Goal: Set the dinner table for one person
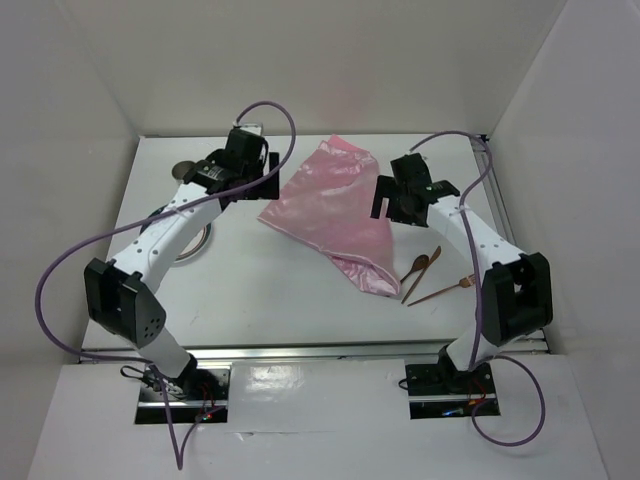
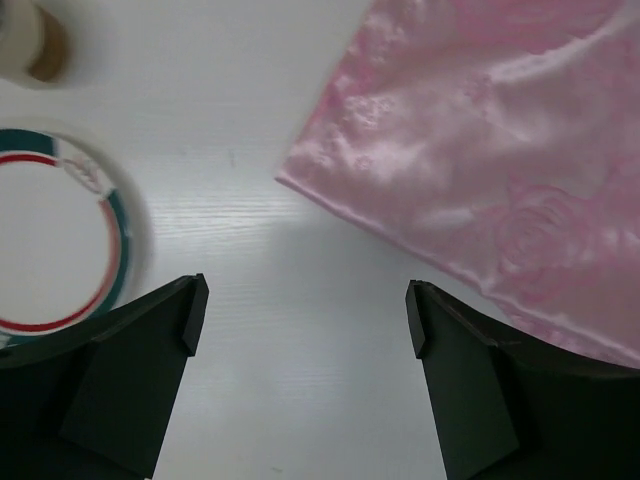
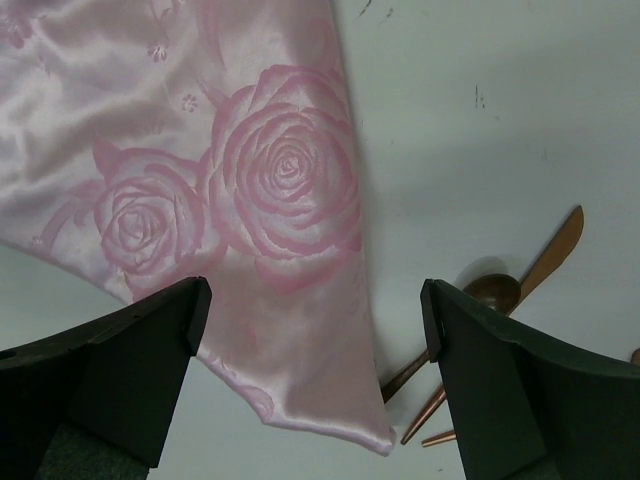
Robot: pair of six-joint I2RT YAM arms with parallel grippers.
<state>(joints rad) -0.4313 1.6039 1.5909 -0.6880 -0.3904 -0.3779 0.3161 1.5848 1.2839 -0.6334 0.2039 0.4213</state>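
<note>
The left gripper (image 2: 300, 315) has its two fingers spread wide and holds nothing. It hangs over the white dinner table (image 1: 260, 290), between a plate (image 2: 60, 240) and the pink cloth (image 1: 325, 210). The right gripper (image 3: 315, 315) is spread wide and empty too, over the cloth's edge, near a brown spoon (image 3: 490, 292).

Near the middle of the large flat white rectangular tabletop (image 1: 280, 300) lies the shiny pink rose-patterned satin cloth (image 1: 330, 215). The round white plate with banded rim (image 2: 45, 245) sits left of it, apart. A small round object (image 1: 184, 171) stands behind the plate, toward the far left. Slim brown long-handled utensils (image 1: 421, 264) lie just beside the cloth's near right corner.
</note>
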